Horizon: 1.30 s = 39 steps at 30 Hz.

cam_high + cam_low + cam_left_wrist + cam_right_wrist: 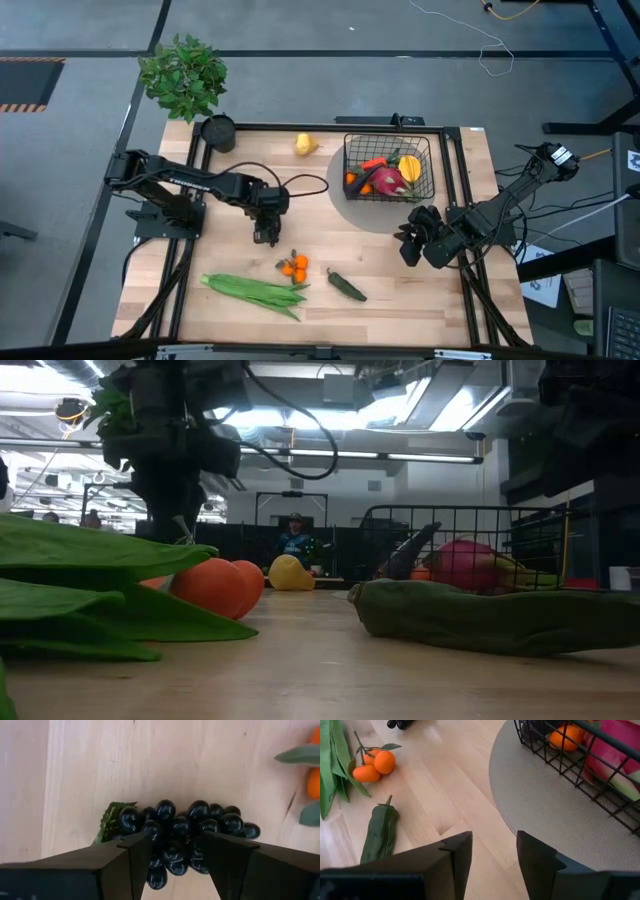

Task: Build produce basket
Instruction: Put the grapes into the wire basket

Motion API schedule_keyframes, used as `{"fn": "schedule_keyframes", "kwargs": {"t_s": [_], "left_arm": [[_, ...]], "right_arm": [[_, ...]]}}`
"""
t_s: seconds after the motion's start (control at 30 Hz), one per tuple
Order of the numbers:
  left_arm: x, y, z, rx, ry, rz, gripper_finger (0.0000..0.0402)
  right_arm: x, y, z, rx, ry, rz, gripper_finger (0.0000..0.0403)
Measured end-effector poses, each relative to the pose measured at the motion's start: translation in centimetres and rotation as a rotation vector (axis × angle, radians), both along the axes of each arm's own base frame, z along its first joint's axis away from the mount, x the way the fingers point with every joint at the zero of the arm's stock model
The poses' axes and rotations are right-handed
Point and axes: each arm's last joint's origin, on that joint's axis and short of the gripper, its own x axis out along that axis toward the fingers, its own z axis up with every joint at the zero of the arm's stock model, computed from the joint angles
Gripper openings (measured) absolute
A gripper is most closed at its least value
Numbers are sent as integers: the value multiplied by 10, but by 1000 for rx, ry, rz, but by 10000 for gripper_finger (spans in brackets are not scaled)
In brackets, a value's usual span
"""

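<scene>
The black wire basket stands on a grey round mat at the far right. It holds a pink dragon fruit, an orange piece, a yellow fruit and others. A yellow pear, an orange cluster, green beans and a green pepper lie on the table. My left gripper points down at mid-table, part open above the dark grapes. My right gripper is open and empty just near of the mat. My left gripper has the middle of the grape bunch below its two fingers, which come from above and point down. Grapes stick out past both fingers, and a green leaf shows at one end. The bunch seems to lie on the table.
A small black cup and a leafy potted plant stand at the far left corner. A black frame rail runs around the table top. Bare wood lies between the grapes and the mat. A person shows far behind the table.
</scene>
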Motion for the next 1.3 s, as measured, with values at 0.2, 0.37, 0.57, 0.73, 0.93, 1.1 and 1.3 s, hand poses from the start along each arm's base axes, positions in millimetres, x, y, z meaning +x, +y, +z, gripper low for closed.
{"fn": "schedule_keyframes", "kwargs": {"t_s": [0.2,0.37,0.57,0.73,0.93,1.1,1.3], "left_arm": [[-2,0,-2,-19,6,65,159],[-2,0,-2,-54,3,184,159],[-2,0,-3,-110,-3,366,159],[-3,1,-4,-124,-1,500,159],[-5,2,-4,-96,-1,554,159],[-3,2,-9,-77,18,567,159],[3,3,-27,-69,83,647,159]], "right_arm": [[0,0,0,-1,0,1,143],[0,0,0,0,0,0,143],[0,0,0,1,0,0,143],[0,0,0,2,-1,-1,143],[0,0,0,3,-2,-1,143],[0,0,0,4,-2,-1,143],[0,0,0,4,-1,-1,143]]}}
